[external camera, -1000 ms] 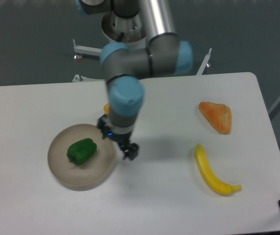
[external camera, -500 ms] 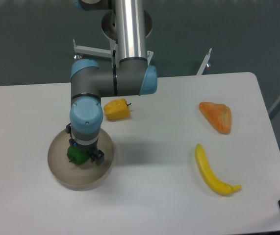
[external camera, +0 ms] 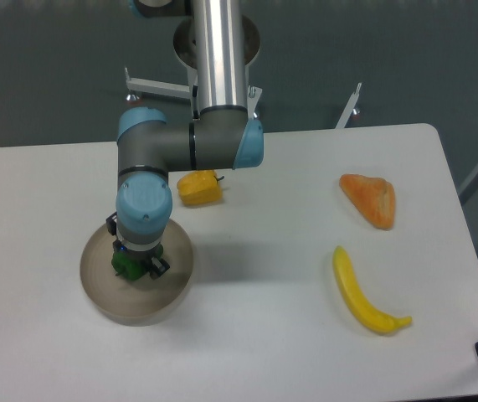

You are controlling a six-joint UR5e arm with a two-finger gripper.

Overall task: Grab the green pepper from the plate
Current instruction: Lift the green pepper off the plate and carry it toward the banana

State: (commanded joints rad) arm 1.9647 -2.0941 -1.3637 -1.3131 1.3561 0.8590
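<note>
Green pepper (external camera: 126, 265) in plate (external camera: 172, 289), under gripper (external camera: 138, 266); banana (external camera: 362, 295) far right.

Bright, even overhead light washes the white surface (external camera: 247, 335), shadows faint and soft beside the arm, the whole view slightly blurry.

White table (external camera: 247, 335) carries the plate (external camera: 105, 301), a yellow pepper (external camera: 200, 188) and a banana (external camera: 360, 293). There's also an orange wedge (external camera: 371, 199) — maybe bread or papaya.
</note>
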